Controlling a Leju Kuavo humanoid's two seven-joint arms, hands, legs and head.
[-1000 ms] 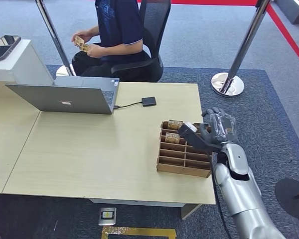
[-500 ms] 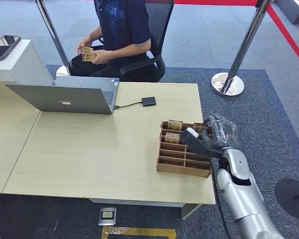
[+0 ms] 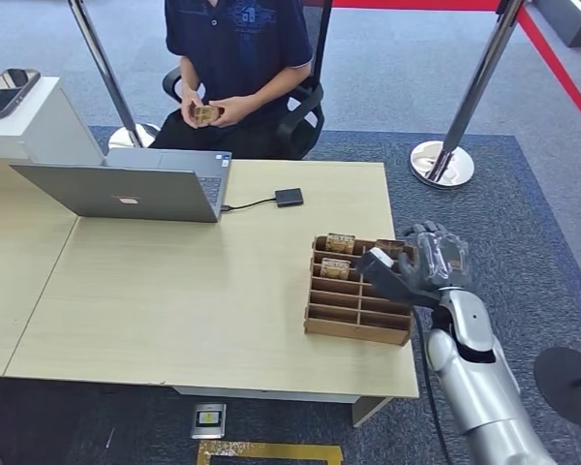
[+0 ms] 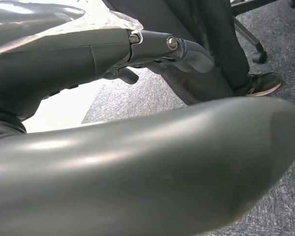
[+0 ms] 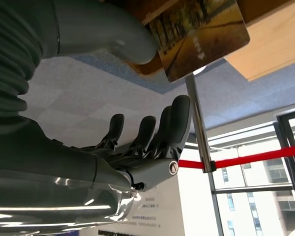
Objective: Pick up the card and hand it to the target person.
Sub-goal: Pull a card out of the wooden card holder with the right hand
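A brown cardboard slotted tray (image 3: 357,329) lies at the desk's right front. Cards stand in its rear slots: one (image 3: 340,242) at the back left, one (image 3: 334,268) just in front of it, one (image 3: 388,246) at the back right. My right hand (image 3: 430,260) hovers at the tray's rear right corner with its thumb over the slots. In the right wrist view the thumb (image 5: 112,34) lies beside the yellow-brown card (image 5: 201,34), with the fingers (image 5: 157,132) spread apart from it. My left hand (image 4: 168,44) hangs low and holds nothing. The seated person (image 3: 236,48) faces the desk, holding cards (image 3: 205,113).
An open laptop (image 3: 127,192) and a black drive (image 3: 289,197) on a cable lie at the desk's far side. A phone (image 3: 10,87) rests on a white stand at the left. A stanchion base (image 3: 441,163) stands on the carpet behind my right hand.
The person has swivelled round to face the desk, cards now held in front. My right hand has shifted slightly right and nearer, staying at the tray's rear right corner.
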